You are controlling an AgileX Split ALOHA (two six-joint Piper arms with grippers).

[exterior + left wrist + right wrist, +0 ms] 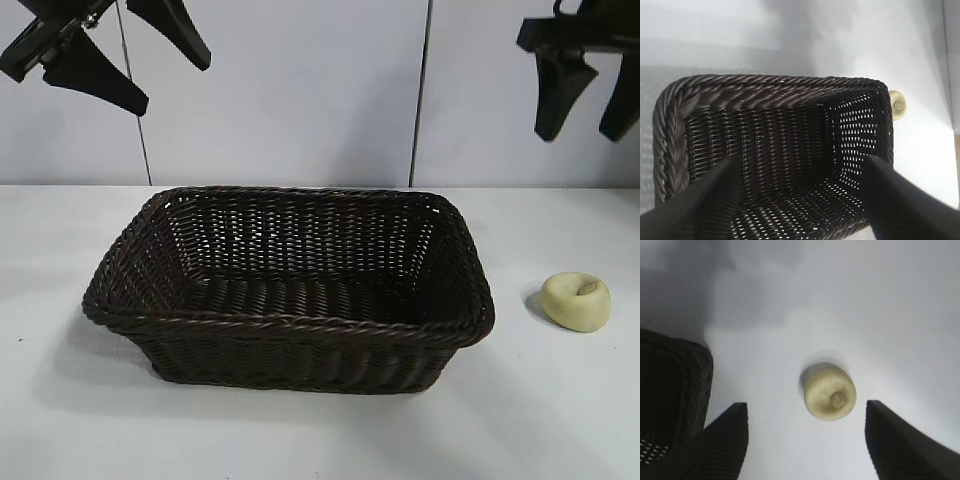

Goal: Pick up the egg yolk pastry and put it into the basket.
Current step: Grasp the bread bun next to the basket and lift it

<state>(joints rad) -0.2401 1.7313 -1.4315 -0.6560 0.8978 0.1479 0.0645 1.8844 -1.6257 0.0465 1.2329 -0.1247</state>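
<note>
The egg yolk pastry (576,300), small, round and pale yellow with a brownish dimple, lies on the white table just right of the basket (290,322). The dark-brown wicker basket stands mid-table and holds nothing. High above the pastry hangs my right gripper (588,115), open and holding nothing. In the right wrist view the pastry (829,392) lies on the table beyond the gap between the fingers (730,440). My left gripper (150,72) hangs open high over the basket's left end. In the left wrist view the basket (730,92) fills most of the picture, with the pastry (898,104) showing beyond its far wall.
A pale panelled wall stands behind the table. White tabletop (560,400) runs in front of the basket and to either side of it. One corner of the basket (675,390) shows in the right wrist view.
</note>
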